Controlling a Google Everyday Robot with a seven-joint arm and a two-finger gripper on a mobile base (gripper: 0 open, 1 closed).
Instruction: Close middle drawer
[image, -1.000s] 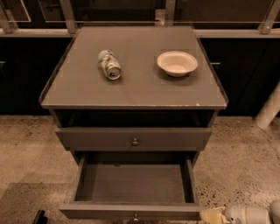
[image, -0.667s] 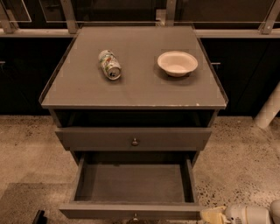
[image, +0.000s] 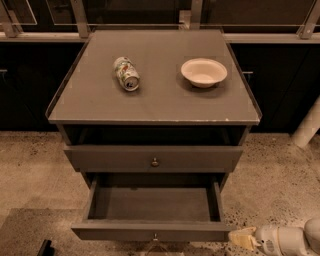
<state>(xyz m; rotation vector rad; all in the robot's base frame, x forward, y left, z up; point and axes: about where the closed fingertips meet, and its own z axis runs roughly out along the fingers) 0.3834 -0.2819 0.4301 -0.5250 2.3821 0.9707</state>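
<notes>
1. One hand shows low at the bottom right, on a white arm that comes in from the right. Its pale tip lies just beside the right end of the middle drawer's front. I cannot tell whether it is spread or pressed together, but it touches the front.
2. The middle drawer is pulled well out of the table, with its grey box open to view and nothing seen in it. Its front faces the camera, and the small knob sits at the centre, close to the lower edge of the view.
3. Step in hand, as I read it: the push that closes the drawer. The closing itself has begun.
4. The next move calls for keeping the hand at the right end of the front and pushing on straight in toward the table. A shove at the right end alone could skew the box on its runners and jam it.
5. The top drawer sits above, its front about flush, with a dark gap between it and the table top.
6. On the table a can lies on its side at left and a bowl stands upright at right. They are well apart and clear of the work.
7. Hidden or cut off: the lowest drawer is not seen under the open box. The hand's underside and the arm's far end run out of view.
</notes>
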